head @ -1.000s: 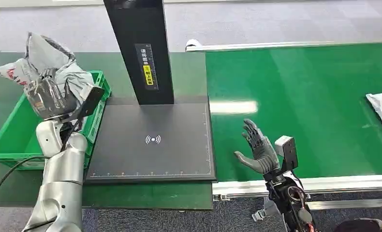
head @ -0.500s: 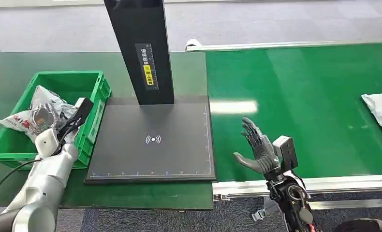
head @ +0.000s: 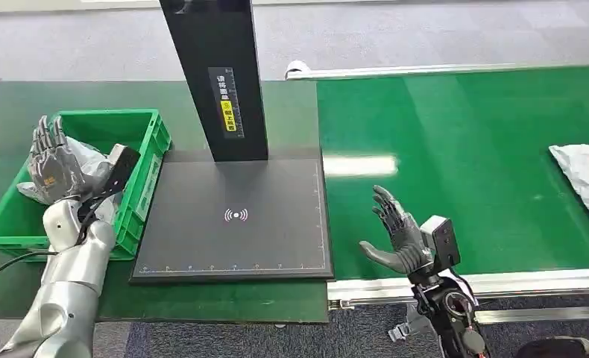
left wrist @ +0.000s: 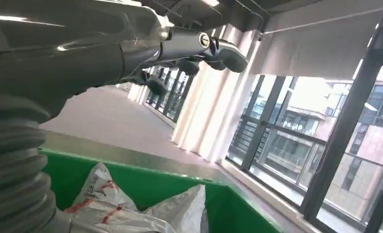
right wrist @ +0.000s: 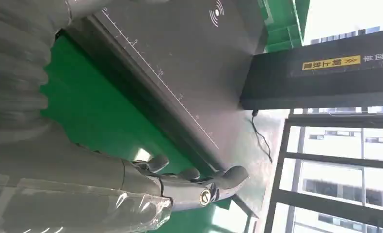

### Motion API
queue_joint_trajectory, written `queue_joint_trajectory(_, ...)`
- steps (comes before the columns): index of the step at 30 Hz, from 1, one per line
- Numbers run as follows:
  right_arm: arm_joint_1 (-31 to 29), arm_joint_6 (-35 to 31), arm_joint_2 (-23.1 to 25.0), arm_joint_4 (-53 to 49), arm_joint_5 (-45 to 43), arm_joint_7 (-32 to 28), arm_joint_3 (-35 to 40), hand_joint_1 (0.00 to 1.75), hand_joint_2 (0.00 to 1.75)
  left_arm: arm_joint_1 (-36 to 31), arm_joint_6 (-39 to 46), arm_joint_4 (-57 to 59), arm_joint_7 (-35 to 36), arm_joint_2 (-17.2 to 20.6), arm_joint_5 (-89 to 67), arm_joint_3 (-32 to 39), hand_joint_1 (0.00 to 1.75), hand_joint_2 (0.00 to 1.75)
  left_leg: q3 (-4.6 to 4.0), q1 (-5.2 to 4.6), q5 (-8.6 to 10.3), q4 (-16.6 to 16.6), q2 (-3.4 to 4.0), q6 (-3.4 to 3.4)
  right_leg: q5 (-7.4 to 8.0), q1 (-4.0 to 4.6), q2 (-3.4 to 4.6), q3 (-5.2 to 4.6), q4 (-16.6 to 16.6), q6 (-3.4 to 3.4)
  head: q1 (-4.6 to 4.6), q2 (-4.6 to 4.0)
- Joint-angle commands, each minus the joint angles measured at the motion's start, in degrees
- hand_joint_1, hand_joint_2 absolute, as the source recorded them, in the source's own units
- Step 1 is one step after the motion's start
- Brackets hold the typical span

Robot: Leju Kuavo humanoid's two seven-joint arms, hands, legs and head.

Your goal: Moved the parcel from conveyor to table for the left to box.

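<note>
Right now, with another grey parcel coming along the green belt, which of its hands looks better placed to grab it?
The right hand, probably. It hovers open over the conveyor, on the same side as the parcel. The left hand is raised over the green crate, far across the table.

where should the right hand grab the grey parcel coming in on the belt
Best guess: take the grey parcel by its near left edge, the part closest to the open right hand, coming in low from above along the conveyor. It looks flat and crinkled, a soft bag, so pinching a raised fold should hold better than pressing on its flat face.
</note>
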Motion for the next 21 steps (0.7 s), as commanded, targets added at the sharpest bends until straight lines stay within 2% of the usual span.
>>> queue_joint_trajectory(1, -0.5, 0.1, -0.5, 0.5, 0.1, 0.3, -0.2, 0.0, 1.75, -0.5, 2.0, -1.3, -0.3, -1.3, 0.2, 1.3, 0.0, 1.75, 0.03, 0.02, 0.01, 0.0, -0.06, 0.01, 0.0, 0.03, -0.05, 0.05, 0.0, -0.03, 0.0, 0.02)
queue_joint_trajectory(9, -0.5, 0.1, -0.5, 0.5, 0.1, 0.3, -0.2, 0.0, 1.75, -0.5, 2.0, -1.3, -0.3, -1.3, 0.2, 1.3, 0.0, 1.75, 0.05, 0.01, 0.02, -0.1, -0.05, 0.0, 0.01, 0.01, -0.05, 0.07, -0.1, -0.04, 0.0, 0.0)
queue_joint_trajectory(10, -1.0, 0.1, -0.6, 0.7, 0.0, 0.3, -0.1, 0.0, 1.75, 0.9, 2.0, -8.4, -7.2, -3.3, 2.6, 4.5, 0.0, 1.75, 0.02, 0.02, 0.01, 0.0, -0.04, 0.0, 0.01, 0.03, -0.03, 0.05, 0.0, -0.03, 0.0, 0.0)
queue_joint_trajectory(11, -1.5, 0.1, -0.8, 1.4, -0.1, 0.2, 0.2, 0.0, 1.75, 1.4, 2.0, -11.9, -15.9, -6.2, 4.9, 10.5, 0.0, 1.75, 0.09, 0.03, 0.03, -0.1, -0.05, 0.0, 0.02, 0.04, -0.04, 0.12, -0.1, -0.05, 0.0, 0.0)
queue_joint_trajectory(12, -1.9, 0.1, -0.9, 1.9, -0.2, 0.2, 0.4, 0.0, 1.75, 0.9, 2.0, -13.5, -21.6, -8.1, 5.9, 14.1, 0.0, 1.75, 0.02, 0.03, 0.01, 0.0, 0.0, 0.01, 0.02, 0.04, 0.0, 0.04, -0.1, -0.03, 0.0, 0.02)
queue_joint_trajectory(13, -3.0, 0.2, -1.0, 3.5, -0.5, -0.2, 0.9, 0.0, 1.75, -0.7, 2.0, -16.7, -34.6, -12.6, 9.5, 22.4, 0.0, 1.75, -0.05, 0.04, 0.01, 0.0, 0.0, 0.01, 0.03, 0.05, 0.0, -0.02, 0.0, -0.02, 0.0, 0.0)
queue_joint_trajectory(17, -6.2, 0.2, -0.7, 7.7, -0.7, -1.2, 2.2, 0.0, 1.75, 3.8, 2.0, -30.4, -36.2, -13.9, 20.0, 13.6, 0.0, 1.75, -0.04, 0.03, 0.0, 0.0, -0.04, 0.06, 0.03, 0.03, -0.04, 0.05, -0.1, 0.01, 0.02, 0.0)
queue_joint_trajectory(20, -7.1, -0.5, -0.8, 9.2, -1.0, -2.2, 3.0, 0.0, 1.75, 6.8, 2.0, -36.6, -36.2, -13.9, 27.1, 6.8, 0.0, 1.75, 0.04, 0.03, -0.04, 0.0, 0.3, 0.01, 0.09, 0.05, 0.26, 0.04, -0.1, -0.04, -0.02, 0.0)
queue_joint_trajectory(21, -7.1, -0.6, -1.0, 9.3, -1.2, -2.5, 3.0, 0.0, 1.75, 7.5, 2.0, -37.5, -36.2, -14.2, 27.9, 5.3, 0.0, 1.75, 0.0, 0.02, -0.02, 0.0, 0.14, 0.0, 0.05, 0.04, 0.12, 0.03, -0.1, -0.03, 0.0, 0.0)
